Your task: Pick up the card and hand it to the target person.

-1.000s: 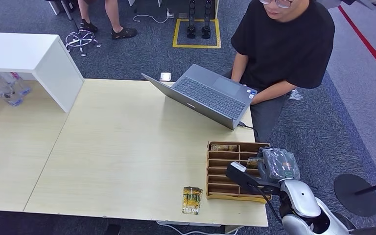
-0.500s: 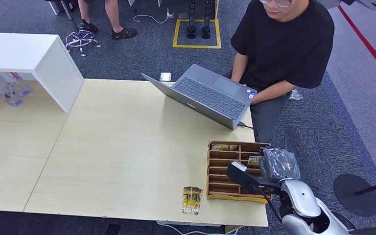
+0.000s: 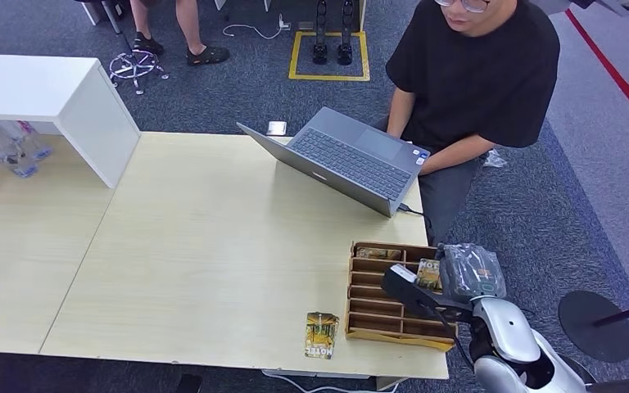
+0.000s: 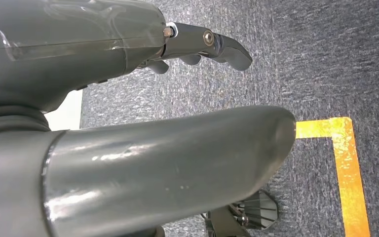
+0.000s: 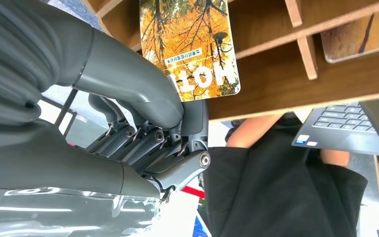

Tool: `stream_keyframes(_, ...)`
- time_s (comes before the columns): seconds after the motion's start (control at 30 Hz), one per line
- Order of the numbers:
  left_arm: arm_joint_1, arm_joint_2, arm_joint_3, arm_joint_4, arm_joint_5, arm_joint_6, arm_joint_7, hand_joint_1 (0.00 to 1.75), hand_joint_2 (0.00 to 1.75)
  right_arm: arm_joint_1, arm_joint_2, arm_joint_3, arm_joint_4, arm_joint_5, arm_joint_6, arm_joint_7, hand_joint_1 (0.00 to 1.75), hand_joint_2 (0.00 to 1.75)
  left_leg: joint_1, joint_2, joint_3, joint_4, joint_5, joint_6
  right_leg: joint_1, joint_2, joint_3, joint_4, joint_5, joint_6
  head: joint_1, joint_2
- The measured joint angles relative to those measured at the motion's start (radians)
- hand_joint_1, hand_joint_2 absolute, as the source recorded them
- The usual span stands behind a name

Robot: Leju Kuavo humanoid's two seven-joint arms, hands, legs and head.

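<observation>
Our right hand (image 5: 143, 148) pinches the card (image 5: 190, 47), just clear of the wooden rack (image 3: 377, 315); next we carry it toward the person (image 3: 475, 74).

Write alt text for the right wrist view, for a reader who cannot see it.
The right hand pinches a card printed with autumn trees, against a wooden slotted organizer. Beyond sit a person in a black shirt and the corner of a laptop.

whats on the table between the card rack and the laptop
Nothing: in the head view the table is bare between the wooden rack and the laptop.
</observation>
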Motion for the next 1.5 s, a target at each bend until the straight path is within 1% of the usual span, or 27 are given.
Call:
stream_keyframes(0.33, 0.0, 0.0, 0.0, 0.0, 0.0, 0.0, 0.0, 0.0, 0.0, 0.0, 0.0, -0.001, -0.001, 0.001, -0.002, 0.001, 1.59, 1.75, 0.0, 0.0, 0.0, 0.0, 0.0, 0.0, 0.0, 0.0, 0.0, 0.0, 0.0, 0.0, 0.0, 0.0)
stream_keyframes(0.6, 0.0, 0.0, 0.0, 0.0, 0.002, 0.003, -0.001, 0.0, 0.0, 0.0, -0.008, -0.024, -0.046, 0.019, -0.013, 0.022, 1.53, 1.75, 0.0, 0.0, 0.0, 0.0, 0.0, 0.0, 0.0, 0.0, 0.0, 0.0, 0.0, 0.0, 0.0, 0.0)
stream_keyframes(0.73, 0.0, 0.0, 0.0, 0.0, 0.003, 0.005, -0.004, 0.0, 0.0, 0.001, -0.011, -0.031, -0.073, 0.02, -0.01, 0.029, 1.66, 1.75, 0.0, 0.0, 0.0, 0.0, 0.0, 0.0, 0.0, 0.0, 0.0, 0.0, 0.0, 0.0, 0.0, 0.0)
stream_keyframes(0.87, 0.0, 0.0, 0.0, 0.0, 0.004, 0.006, -0.008, 0.0, 0.0, 0.003, -0.011, -0.034, -0.091, 0.041, -0.02, 0.031, 1.72, 1.75, 0.0, 0.0, 0.0, 0.0, 0.0, 0.0, 0.0, 0.0, 0.0, 0.0, 0.0, 0.0, 0.0, 0.0)
stream_keyframes(0.97, 0.0, 0.0, 0.0, 0.0, 0.005, 0.006, -0.009, 0.0, 0.0, 0.004, -0.011, -0.041, -0.107, 0.085, -0.05, 0.031, 1.75, 1.75, 0.0, 0.0, 0.001, 0.0, 0.0, 0.0, 0.0, 0.0, 0.0, 0.0, 0.0, 0.0, 0.0, 0.0)
stream_keyframes(1.17, 0.0, 0.0, 0.0, 0.0, 0.006, 0.006, -0.009, 0.0, 0.0, 0.012, -0.01, -0.073, -0.149, 0.155, -0.114, 0.034, 1.74, 1.75, 0.0, 0.0, 0.001, 0.0, 0.0, 0.0, 0.0, 0.0, 0.0, 0.0, 0.0, 0.0, 0.0, 0.0)
stream_keyframes(1.3, 0.0, 0.0, 0.0, 0.0, 0.006, 0.005, -0.009, 0.0, 0.0, 0.027, -0.01, -0.105, -0.175, 0.177, -0.151, 0.038, 1.74, 1.75, 0.0, 0.0, 0.001, 0.0, 0.0, 0.0, 0.0, 0.0, 0.0, 0.0, 0.0, 0.0, 0.0, 0.0)
stream_keyframes(1.5, 0.0, 0.0, 0.0, 0.0, 0.003, 0.003, -0.011, 0.0, 0.0, 0.049, -0.002, -0.172, -0.18, 0.166, -0.258, 0.022, 1.75, 1.75, 0.0, 0.0, 0.0, 0.0, 0.0, 0.0, 0.0, 0.0, 0.0, 0.0, 0.0, 0.0, 0.0, 0.0)
